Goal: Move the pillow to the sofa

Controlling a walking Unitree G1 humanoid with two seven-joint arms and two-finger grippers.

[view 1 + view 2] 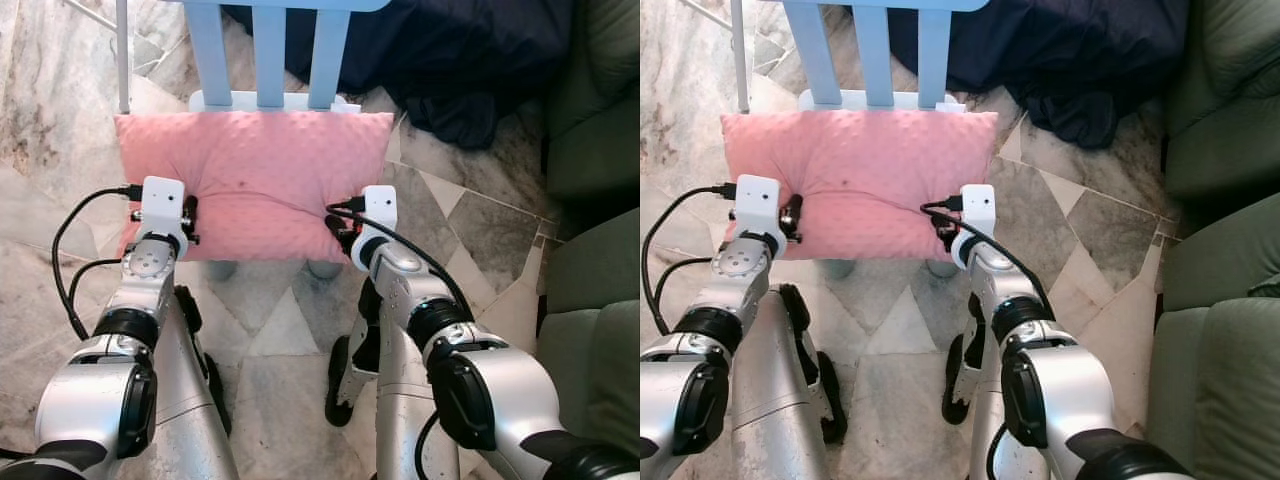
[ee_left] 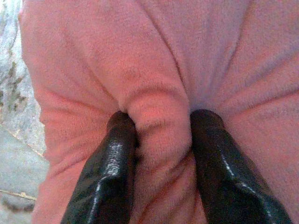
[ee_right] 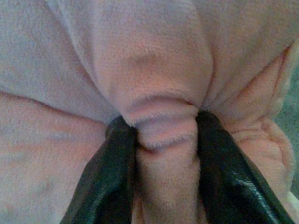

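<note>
We hold the pillow (image 1: pixel 255 180) at both near corners. Our left gripper (image 2: pixel 159 135) pinches a fold of pink fleece, and the fabric bulges up between the two fingers (image 2: pixel 110 172). Our right gripper (image 3: pixel 161 135) pinches a like fold, its fingers (image 3: pixel 224 172) sunk into the cloth on either side. Beyond the fingers the pillow lies across the seat of a pale blue chair (image 1: pixel 268 50), its far edge against the chair's back slats. Past the chair, a dark cloth (image 1: pixel 460 60) lies heaped on the floor. Right of our right fingers stands the green sofa (image 1: pixel 1230 230), well apart from the pillow. Below is a marble floor (image 1: pixel 470 220).
</note>
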